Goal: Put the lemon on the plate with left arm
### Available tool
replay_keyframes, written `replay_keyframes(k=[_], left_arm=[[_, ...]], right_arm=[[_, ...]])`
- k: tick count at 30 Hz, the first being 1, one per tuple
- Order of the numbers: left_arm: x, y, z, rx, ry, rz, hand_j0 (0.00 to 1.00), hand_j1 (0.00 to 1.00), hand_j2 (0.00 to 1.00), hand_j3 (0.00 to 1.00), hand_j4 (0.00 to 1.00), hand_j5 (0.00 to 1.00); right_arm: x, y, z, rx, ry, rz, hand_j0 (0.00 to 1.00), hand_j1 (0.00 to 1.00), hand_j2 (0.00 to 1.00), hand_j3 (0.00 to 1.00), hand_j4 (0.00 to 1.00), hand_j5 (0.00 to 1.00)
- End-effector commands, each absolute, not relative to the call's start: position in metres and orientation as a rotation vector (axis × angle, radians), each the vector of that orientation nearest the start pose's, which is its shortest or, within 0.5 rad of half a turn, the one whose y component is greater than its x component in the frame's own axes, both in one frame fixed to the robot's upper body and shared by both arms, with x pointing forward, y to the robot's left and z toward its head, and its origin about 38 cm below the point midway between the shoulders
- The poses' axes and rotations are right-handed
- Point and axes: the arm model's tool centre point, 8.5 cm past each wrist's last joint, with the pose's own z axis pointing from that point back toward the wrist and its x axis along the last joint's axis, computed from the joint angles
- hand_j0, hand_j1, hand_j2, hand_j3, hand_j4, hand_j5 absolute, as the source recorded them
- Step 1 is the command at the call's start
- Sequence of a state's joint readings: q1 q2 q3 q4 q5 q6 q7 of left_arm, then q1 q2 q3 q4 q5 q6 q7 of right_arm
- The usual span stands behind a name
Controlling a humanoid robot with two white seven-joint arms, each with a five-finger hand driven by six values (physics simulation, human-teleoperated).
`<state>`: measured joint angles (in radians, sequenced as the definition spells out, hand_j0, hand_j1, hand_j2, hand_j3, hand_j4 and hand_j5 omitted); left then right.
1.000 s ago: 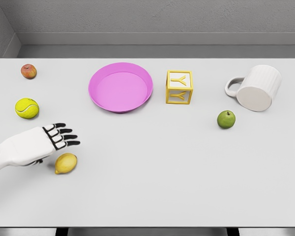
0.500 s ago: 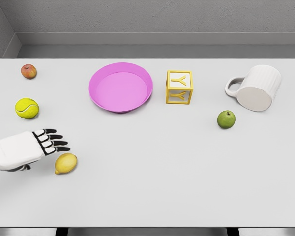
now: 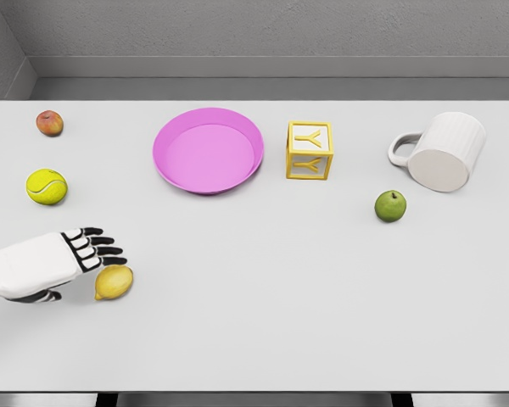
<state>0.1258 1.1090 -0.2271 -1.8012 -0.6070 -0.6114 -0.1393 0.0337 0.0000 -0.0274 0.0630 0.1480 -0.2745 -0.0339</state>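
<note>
You see a small, oval yellow lemon (image 3: 113, 282) lying just right of your left hand (image 3: 68, 254), whose spread fingers (image 3: 102, 251) hold nothing above it.

Even, bright, diffuse light fills the render, seemingly from overhead. The white table (image 3: 263, 297) shows no glare and the whole view is sharp, with no blur or edge distortion. Shadows are faint: a soft dark patch lies under the left hand (image 3: 64, 259), just below its fingers (image 3: 97, 252).
</note>
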Motion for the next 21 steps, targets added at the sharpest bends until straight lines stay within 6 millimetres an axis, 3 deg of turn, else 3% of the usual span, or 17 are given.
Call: replay_keyframes(k=[1, 21], left_arm=[[0.289, 0.359, 0.162, 0.437, -1.417, -2.111, 1.0, 1.0, 1.0, 1.0, 1.0, 1.0], [0.286, 0.349, 0.15, 0.409, -1.44, -2.076, 1.0, 1.0, 1.0, 1.0, 1.0, 1.0]], right_arm=[[-0.015, -0.27, -0.258, -0.097, -0.175, 0.122, 1.0, 1.0, 1.0, 1.0, 1.0, 1.0], [-0.014, -0.27, -0.258, -0.097, -0.176, 0.122, 1.0, 1.0, 1.0, 1.0, 1.0, 1.0]])
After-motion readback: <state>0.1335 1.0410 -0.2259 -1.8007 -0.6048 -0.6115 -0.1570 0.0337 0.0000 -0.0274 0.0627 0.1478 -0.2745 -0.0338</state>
